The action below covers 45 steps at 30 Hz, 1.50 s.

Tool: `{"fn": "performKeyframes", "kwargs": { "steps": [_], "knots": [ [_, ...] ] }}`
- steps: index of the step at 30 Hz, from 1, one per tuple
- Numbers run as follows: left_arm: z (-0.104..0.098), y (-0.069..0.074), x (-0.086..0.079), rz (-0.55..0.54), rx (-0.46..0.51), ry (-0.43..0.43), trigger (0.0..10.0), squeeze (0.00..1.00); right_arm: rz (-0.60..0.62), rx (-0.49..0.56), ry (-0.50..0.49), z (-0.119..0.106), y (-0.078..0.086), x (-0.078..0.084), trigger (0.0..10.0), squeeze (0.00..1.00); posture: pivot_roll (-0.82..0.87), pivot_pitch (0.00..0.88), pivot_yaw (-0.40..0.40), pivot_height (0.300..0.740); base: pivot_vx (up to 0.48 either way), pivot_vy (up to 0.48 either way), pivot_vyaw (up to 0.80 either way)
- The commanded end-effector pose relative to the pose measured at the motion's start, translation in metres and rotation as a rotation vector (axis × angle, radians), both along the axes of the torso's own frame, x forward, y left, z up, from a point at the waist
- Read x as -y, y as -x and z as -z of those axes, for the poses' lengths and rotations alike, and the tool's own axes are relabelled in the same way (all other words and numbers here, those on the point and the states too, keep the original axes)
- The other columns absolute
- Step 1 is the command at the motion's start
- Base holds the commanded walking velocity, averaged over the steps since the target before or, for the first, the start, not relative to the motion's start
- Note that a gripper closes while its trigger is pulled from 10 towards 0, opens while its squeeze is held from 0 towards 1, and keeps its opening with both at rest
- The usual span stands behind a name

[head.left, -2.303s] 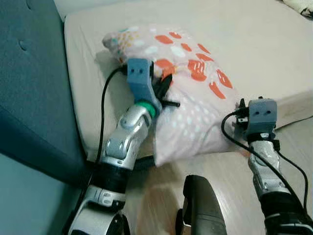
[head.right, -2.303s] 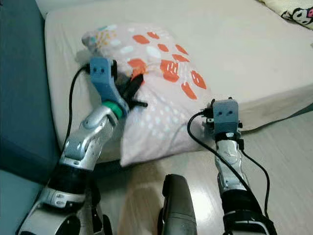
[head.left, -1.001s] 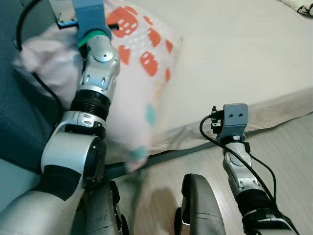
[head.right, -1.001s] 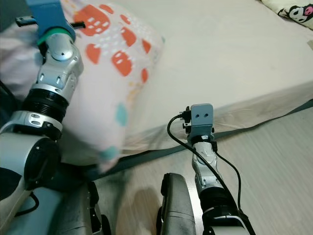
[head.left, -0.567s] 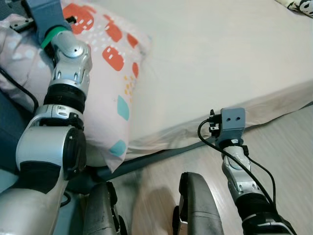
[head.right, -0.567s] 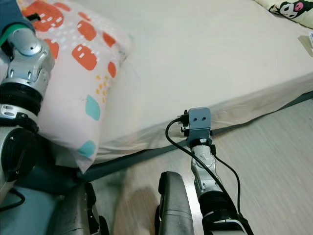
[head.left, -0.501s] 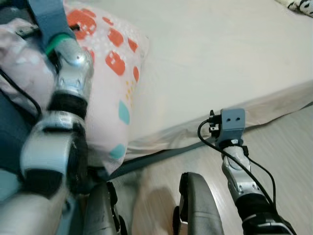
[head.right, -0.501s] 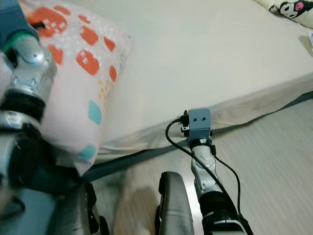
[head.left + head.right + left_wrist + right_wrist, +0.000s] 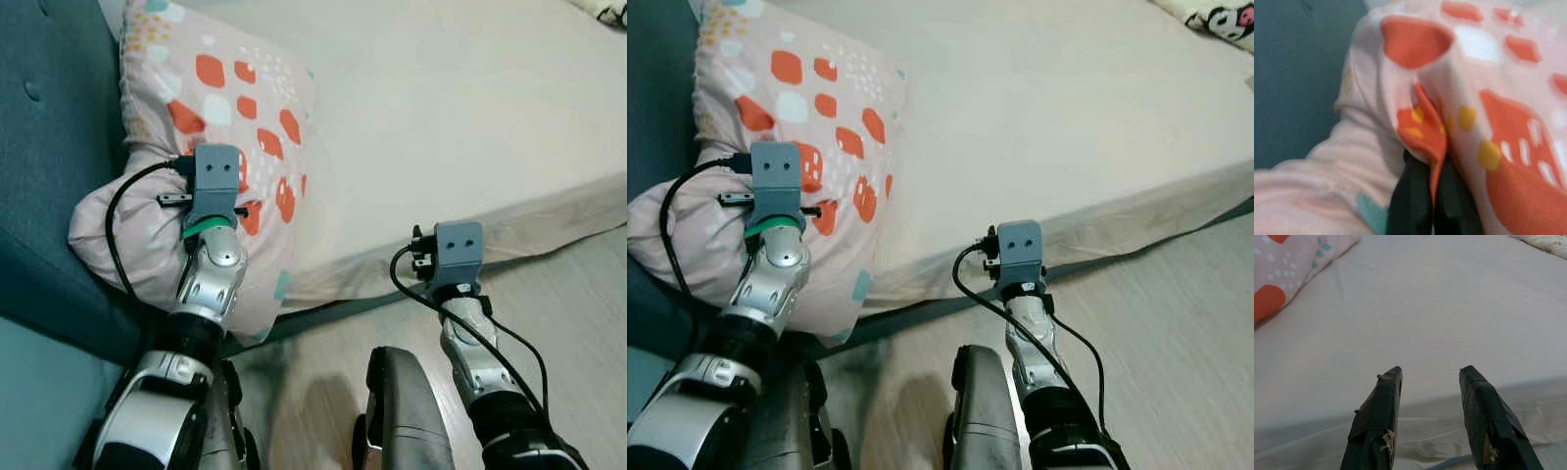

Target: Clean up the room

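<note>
— Where the bed (image 9: 470,108) meets the teal headboard (image 9: 49,176), what lies there?

— A pink pillow (image 9: 225,127) with orange and white patches, propped at the bed's head end, its upper part leaning on the headboard and its lower corner bulging over the mattress edge.

— And the left pincer (image 9: 1427,196)?

— Its two black fingers are pressed together on a fold of the pillow cover, near the middle of the pillow.

— The right pincer (image 9: 1432,396)?

— Its fingers (image 9: 1376,416) stand apart, gripping nothing, pointing at the bare sheet just above the near edge of the mattress, well apart from the pillow. Below it is pale wood floor (image 9: 578,304).
</note>
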<state>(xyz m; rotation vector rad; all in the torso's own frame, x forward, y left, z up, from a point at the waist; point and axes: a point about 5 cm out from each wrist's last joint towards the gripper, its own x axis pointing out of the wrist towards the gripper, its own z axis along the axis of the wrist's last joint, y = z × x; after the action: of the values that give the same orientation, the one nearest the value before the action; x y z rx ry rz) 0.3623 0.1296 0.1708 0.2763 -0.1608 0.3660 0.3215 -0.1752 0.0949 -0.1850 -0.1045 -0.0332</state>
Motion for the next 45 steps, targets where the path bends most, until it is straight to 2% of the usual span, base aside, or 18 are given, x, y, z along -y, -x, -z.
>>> {"fn": "performKeyframes", "kwargs": {
  "steps": [1, 5, 8, 9, 10, 11, 14, 16, 17, 19, 20, 22, 23, 24, 25, 31, 37, 45],
  "knots": [
    [0.000, 0.006, 0.011, 0.083, 0.012, -0.046, 10.0, 1.00, -0.027, -0.014, -0.011, 0.005, 0.003, -0.004, 10.0, 0.00, -0.04, 0.104, 0.034, 0.576, 0.000, 0.000, 0.00],
    [-0.016, 0.012, 0.010, 0.101, 0.093, -0.089, 10.0, 1.00, -0.072, 0.015, -0.030, -0.001, 0.003, -0.007, 10.0, 0.00, -0.04, 0.098, 0.033, 0.576, 0.000, 0.000, 0.00],
    [-0.041, 0.024, 0.009, 0.130, 0.235, -0.109, 10.0, 1.00, -0.105, 0.037, -0.040, -0.005, 0.005, -0.006, 10.0, 0.00, -0.03, 0.084, 0.028, 0.576, 0.000, 0.000, 0.00],
    [-0.041, 0.024, 0.009, 0.130, 0.235, -0.109, 10.0, 1.00, -0.105, 0.037, -0.040, -0.005, 0.005, -0.006, 10.0, 0.00, -0.03, 0.084, 0.028, 0.576, 0.000, 0.000, 0.00],
    [-0.048, 0.027, 0.010, 0.149, 0.275, -0.109, 10.0, 0.08, -0.110, 0.041, -0.041, -0.006, 0.005, -0.006, 10.0, 0.00, -0.03, 0.081, 0.026, 0.576, 0.000, 0.000, 0.00],
    [-0.056, 0.031, 0.012, 0.173, 0.316, -0.111, 10.0, 0.00, -0.119, 0.044, -0.043, -0.007, 0.005, -0.006, 10.0, 0.00, -0.03, 0.078, 0.024, 0.576, 0.000, 0.000, 0.00],
    [-0.060, 0.034, 0.013, 0.188, 0.339, -0.110, 10.0, 0.00, -0.125, 0.046, -0.044, -0.007, 0.005, -0.006, 10.0, 0.00, -0.03, 0.077, 0.024, 0.576, 0.000, 0.000, 0.00],
    [-0.071, 0.042, 0.021, 0.276, 0.381, -0.089, 10.0, 0.00, -0.163, 0.061, -0.064, -0.010, 0.007, -0.010, 10.0, 0.00, -0.02, 0.070, 0.019, 0.576, 0.000, 0.000, 0.00],
    [-0.072, 0.045, 0.028, 0.354, 0.361, -0.068, 10.0, 0.00, -0.185, 0.068, -0.090, -0.012, 0.008, -0.013, 10.0, 0.00, -0.02, 0.067, 0.020, 0.576, 0.000, 0.000, 0.00],
    [-0.063, 0.050, 0.044, 0.535, 0.249, 0.010, 10.0, 0.00, -0.224, 0.079, -0.132, -0.016, 0.010, -0.021, 10.0, 0.00, -0.02, 0.064, 0.021, 0.576, 0.000, 0.000, 0.00],
    [-0.063, 0.050, 0.044, 0.535, 0.249, 0.010, 10.0, 0.00, -0.224, 0.079, -0.132, -0.016, 0.010, -0.021, 10.0, 0.00, -0.02, 0.064, 0.021, 0.576, 0.000, 0.000, 0.00],
    [-0.051, 0.056, 0.055, 0.653, 0.155, 0.071, 10.0, 0.00, -0.239, 0.085, -0.171, -0.018, 0.011, -0.024, 10.0, 0.00, -0.03, 0.059, 0.025, 0.576, 0.000, 0.000, 0.00],
    [-0.051, 0.056, 0.055, 0.653, 0.155, 0.071, 10.0, 0.00, -0.239, 0.085, -0.171, -0.018, 0.011, -0.024, 10.0, 0.00, -0.03, 0.059, 0.025, 0.576, 0.000, 0.000, 0.00],
    [-0.040, 0.064, 0.060, 0.728, 0.090, 0.097, 10.0, 0.00, -0.243, 0.083, -0.192, -0.019, 0.013, -0.025, 10.0, 0.00, -0.03, 0.055, 0.029, 0.576, 0.000, 0.000, 0.00],
    [-0.036, 0.067, 0.062, 0.754, 0.069, 0.097, 10.0, 0.00, -0.243, 0.079, -0.200, -0.018, 0.014, -0.025, 10.0, 0.00, -0.03, 0.052, 0.030, 0.576, 0.000, 0.000, 0.00],
    [-0.029, 0.069, 0.063, 0.776, 0.035, 0.101, 10.0, 0.00, -0.220, 0.061, -0.221, -0.015, 0.014, -0.021, 10.0, 0.00, -0.02, 0.046, 0.030, 0.576, 0.000, 0.000, 0.00],
    [-0.021, 0.065, 0.061, 0.771, -0.048, 0.175, 10.0, 0.00, -0.211, 0.041, -0.216, -0.014, 0.012, -0.017, 10.0, 0.00, -0.02, 0.038, 0.026, 0.601, 0.000, 0.000, 0.00],
    [-0.015, 0.064, 0.064, 0.790, -0.104, 0.156, 10.0, 0.00, -0.205, 0.024, -0.216, -0.011, 0.013, -0.015, 10.0, 0.00, -0.02, 0.037, 0.023, 0.631, 0.000, 0.000, 0.00]
  ]
}}
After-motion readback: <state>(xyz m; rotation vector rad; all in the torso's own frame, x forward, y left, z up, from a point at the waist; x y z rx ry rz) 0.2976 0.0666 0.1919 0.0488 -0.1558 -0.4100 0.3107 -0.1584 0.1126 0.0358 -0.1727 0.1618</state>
